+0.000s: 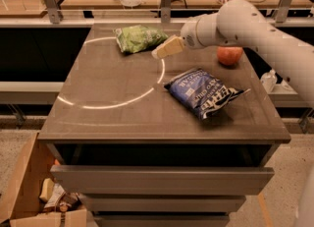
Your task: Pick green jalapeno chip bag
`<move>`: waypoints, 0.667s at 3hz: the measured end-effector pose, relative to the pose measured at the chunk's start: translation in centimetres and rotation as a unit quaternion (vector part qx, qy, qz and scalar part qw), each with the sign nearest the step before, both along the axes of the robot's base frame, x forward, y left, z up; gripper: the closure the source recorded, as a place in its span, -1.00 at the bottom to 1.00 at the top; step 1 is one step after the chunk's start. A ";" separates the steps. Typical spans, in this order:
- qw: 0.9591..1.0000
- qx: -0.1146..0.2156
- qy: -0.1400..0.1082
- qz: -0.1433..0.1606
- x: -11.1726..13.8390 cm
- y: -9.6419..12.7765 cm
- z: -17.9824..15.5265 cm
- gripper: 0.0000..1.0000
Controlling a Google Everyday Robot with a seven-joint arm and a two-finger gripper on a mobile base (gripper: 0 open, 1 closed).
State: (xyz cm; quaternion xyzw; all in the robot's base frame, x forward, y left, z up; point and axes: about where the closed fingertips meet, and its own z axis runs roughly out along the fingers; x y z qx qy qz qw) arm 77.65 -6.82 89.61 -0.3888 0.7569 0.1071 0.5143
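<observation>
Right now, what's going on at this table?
The robot's arm reaches in from the right, with its gripper just beside the right end of the green chip bag at the back of the table. The bag lies there, not yet picked up. The blue chip bag and the apple sit apart on the right.

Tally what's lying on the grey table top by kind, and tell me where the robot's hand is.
Chip bags: 2, the crinkly light-green foil jalapeno chip bag and the dark blue foil chip bag
Fruit: 1, the round red apple
Total: 3 on the grey table top
The hand hovers between the green bag and the apple, close to the bag.
</observation>
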 end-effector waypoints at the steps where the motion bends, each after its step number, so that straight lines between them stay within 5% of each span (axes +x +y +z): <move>1: 0.998 0.034 0.043 -0.020 4.9 2.7 -2.8 -1.00; 2: 0.996 0.054 0.066 -0.034 7.2 3.8 -3.7 -1.00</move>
